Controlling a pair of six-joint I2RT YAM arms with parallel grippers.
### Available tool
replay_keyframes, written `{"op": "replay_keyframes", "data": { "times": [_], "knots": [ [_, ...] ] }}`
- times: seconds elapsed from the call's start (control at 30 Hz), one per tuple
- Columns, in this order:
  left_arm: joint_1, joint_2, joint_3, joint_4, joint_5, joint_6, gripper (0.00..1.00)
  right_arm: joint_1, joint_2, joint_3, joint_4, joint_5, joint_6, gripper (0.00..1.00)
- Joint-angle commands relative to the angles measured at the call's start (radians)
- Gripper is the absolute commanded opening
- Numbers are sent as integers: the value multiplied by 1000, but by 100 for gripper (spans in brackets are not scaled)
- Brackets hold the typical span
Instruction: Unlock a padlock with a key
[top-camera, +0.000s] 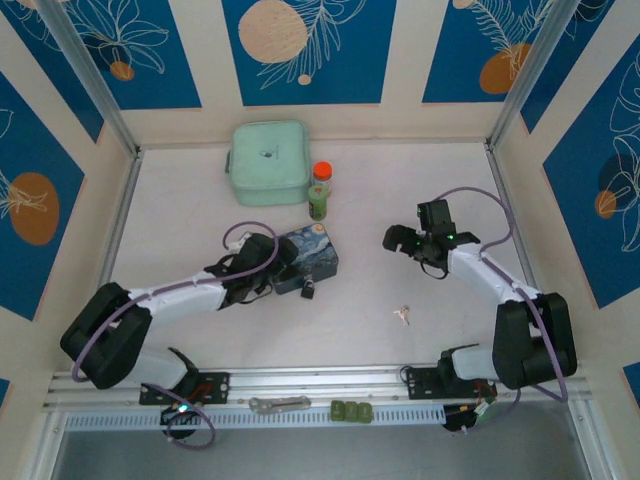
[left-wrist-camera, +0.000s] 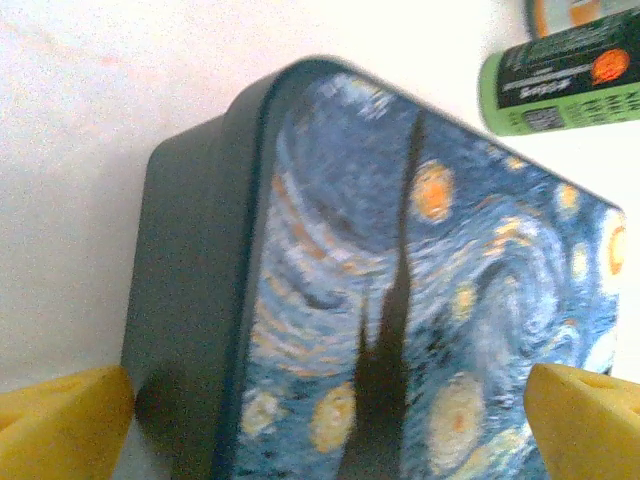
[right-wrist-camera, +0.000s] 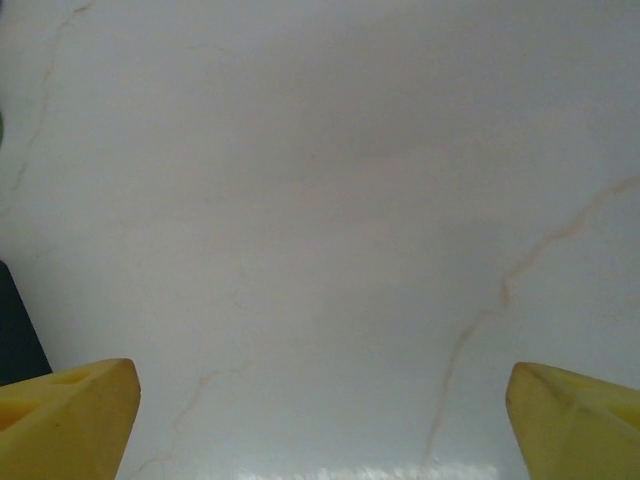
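RISKS, placed from the blue box (top-camera: 308, 255)
- Left gripper (left-wrist-camera: 322, 425): released, jaws spread wide and straddling the box, nothing held. If they close here, they would likely take the box rather than the lock. A shove would carry the box into whatever lies against it.
- Padlock (top-camera: 309, 291): small and dark, touching the box's near side. Small and light by the look of it, it could skid or tip if the box shifts, turning the keyhole away.
- Green bottle: upright just behind the box. A push on the box toward the back could topple it.
- Key (top-camera: 402, 315): flat on the table (top-camera: 450, 330), well apart to the box's right and nearer the arm bases. It looks thin enough to slide out from under closing fingers.
- Right gripper (top-camera: 393, 240): released and empty, hanging over bare table right of the box and farther back than the key. A descent from here would miss the key.

COUNT
- Arms: two
- Mint-green case (top-camera: 268, 163), behind the box: one
- Blue box: one
- Padlock: one
- Bottles: two
- Key: one
- Grey tool (top-camera: 280, 404) on the near rail: one
- Small green blocks (top-camera: 352, 410), right of the tool: three
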Motion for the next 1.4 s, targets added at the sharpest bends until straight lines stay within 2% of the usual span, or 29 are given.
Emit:
{"op": "replay_keyframes", "data": {
  "times": [0.0,0.17,0.27,0.4,0.63,0.87,1.03,1.17,1.27,1.37],
  "knots": [
    [28,-49,27,2,-58,88,100,11,-53,33,-190,-32,23,89],
    [107,-144,42,-56,-7,300,100,98,-110,-6,-363,2,122,77],
    [107,-196,68,-70,3,425,100,166,-134,-47,-424,-8,210,76],
    [106,-235,90,-27,45,515,100,264,-152,-96,-459,7,320,75],
    [95,-190,107,80,132,501,100,371,-82,-143,-458,38,375,74],
    [91,-144,87,152,163,461,100,414,-19,-172,-335,53,331,71],
    [89,-146,80,168,160,454,100,463,31,-142,-303,60,288,65],
    [89,-146,76,180,154,450,100,534,56,-107,-252,10,310,64],
    [89,-140,76,192,155,444,100,557,83,-75,-201,-41,342,64],
    [87,-142,79,192,162,443,100,559,90,-33,-226,-56,350,64]
  ]
}}
